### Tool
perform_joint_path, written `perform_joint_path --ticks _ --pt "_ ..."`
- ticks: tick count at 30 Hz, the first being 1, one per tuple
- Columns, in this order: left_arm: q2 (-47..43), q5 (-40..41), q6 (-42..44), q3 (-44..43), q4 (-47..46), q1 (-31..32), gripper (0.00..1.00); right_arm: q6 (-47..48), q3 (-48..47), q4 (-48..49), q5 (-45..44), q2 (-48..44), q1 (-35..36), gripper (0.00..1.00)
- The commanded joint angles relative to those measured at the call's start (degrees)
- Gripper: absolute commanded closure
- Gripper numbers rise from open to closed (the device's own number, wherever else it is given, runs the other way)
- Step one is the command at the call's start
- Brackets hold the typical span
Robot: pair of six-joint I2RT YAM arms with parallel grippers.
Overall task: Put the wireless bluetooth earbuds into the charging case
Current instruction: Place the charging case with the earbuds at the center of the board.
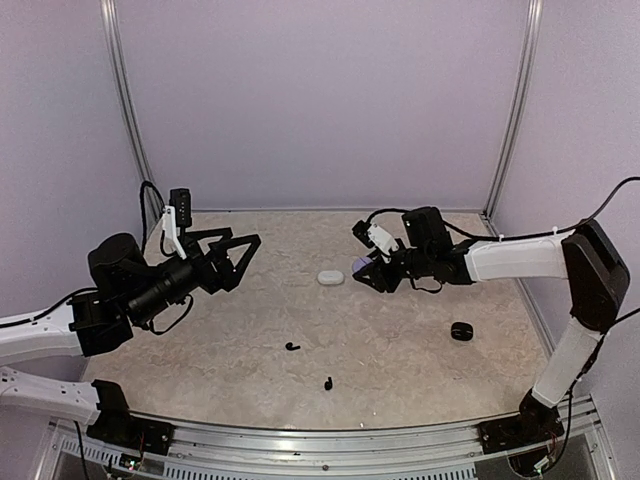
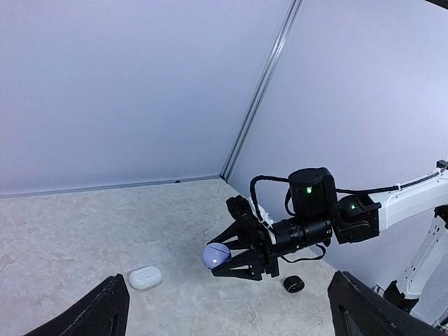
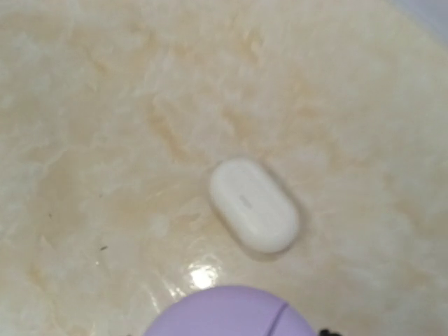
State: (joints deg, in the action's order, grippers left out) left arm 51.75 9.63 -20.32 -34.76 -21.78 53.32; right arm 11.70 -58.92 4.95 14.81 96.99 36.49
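The left end effector stands wide apart, empty. The right end effector is clamped on a lavender case. Two black earbuds lie on the table near its front.

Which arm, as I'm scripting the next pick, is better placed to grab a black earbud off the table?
Left. The left gripper is open and empty; the right gripper is shut on the lavender case. Both black earbuds lie on the table about midway between the arms.
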Motion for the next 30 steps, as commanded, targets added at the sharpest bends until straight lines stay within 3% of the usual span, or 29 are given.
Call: perform_joint_path --ticks 1,20,30 --pt "-0.48 4.11 -0.63 -0.24 2.88 -0.45 0.01 -3.72 -4.91 0.86 3.31 5.43 -1.0 0.63" --pt "-0.77 3.9 0.28 0.88 3.3 -0.83 0.01 -4.59 -13.61 -0.27 6.51 22.81 -4.16 0.59" --pt "-1.62 3.82 0.51 1.38 4.4 -0.86 0.01 -4.45 -14.96 -0.67 5.86 23.18 -4.15 0.3"
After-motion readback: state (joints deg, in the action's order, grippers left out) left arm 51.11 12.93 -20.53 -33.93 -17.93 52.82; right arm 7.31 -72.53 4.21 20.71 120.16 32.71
